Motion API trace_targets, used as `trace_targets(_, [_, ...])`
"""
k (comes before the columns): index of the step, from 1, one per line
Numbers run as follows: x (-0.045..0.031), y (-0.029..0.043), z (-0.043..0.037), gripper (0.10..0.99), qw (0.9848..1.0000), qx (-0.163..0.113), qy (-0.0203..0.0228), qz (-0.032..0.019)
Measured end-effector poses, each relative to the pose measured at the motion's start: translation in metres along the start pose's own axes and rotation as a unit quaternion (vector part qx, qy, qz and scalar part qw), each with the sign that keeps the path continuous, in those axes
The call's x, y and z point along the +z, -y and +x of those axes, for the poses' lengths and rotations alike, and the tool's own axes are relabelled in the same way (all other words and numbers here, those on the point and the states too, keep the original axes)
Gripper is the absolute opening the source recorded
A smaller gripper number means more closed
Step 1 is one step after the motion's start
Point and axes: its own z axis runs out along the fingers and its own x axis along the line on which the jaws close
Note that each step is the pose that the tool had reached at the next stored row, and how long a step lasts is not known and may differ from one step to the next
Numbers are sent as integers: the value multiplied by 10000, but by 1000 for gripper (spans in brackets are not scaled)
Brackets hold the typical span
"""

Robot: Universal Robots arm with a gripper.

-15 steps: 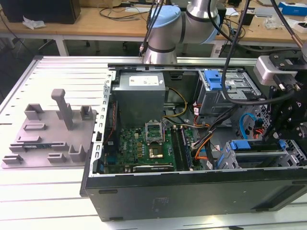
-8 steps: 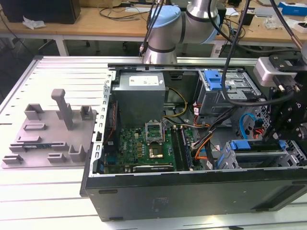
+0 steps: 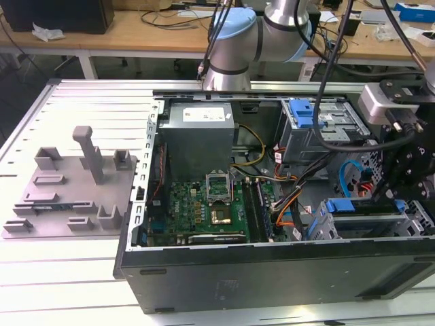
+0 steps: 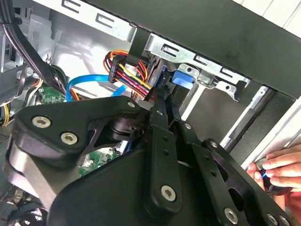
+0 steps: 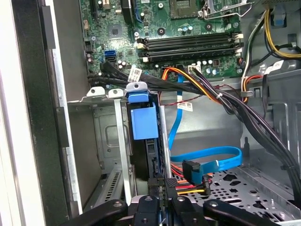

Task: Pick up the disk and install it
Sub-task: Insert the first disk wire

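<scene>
The disk (image 3: 370,208) stands on edge in the drive cage at the open computer case's corner, on the exterior view's right. Its blue carrier bracket (image 5: 143,120) faces out of the slot, with the dark drive body (image 5: 145,157) behind it. My gripper (image 5: 162,188) hangs over that cage with its two fingers close together at the disk's near end, slightly to one side of it. Whether they touch the disk, or have any of it between them, I cannot tell. In the second wrist view the fingers (image 4: 162,117) point toward the blue bracket (image 4: 181,77).
A grey power-supply box (image 3: 200,132) and the motherboard (image 3: 204,210) fill the case's middle. Bundled cables (image 5: 207,89) and a blue flat cable (image 5: 211,157) run beside the cage. A person's hand (image 4: 277,169) rests at the case edge. A grey fixture (image 3: 68,183) sits outside on the table.
</scene>
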Motion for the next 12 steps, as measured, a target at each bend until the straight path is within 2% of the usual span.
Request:
trace_targets(4, [45, -2, 1, 169, 10000, 0, 1, 0])
trace_targets(12, [53, -3, 2, 169, 10000, 0, 1, 0])
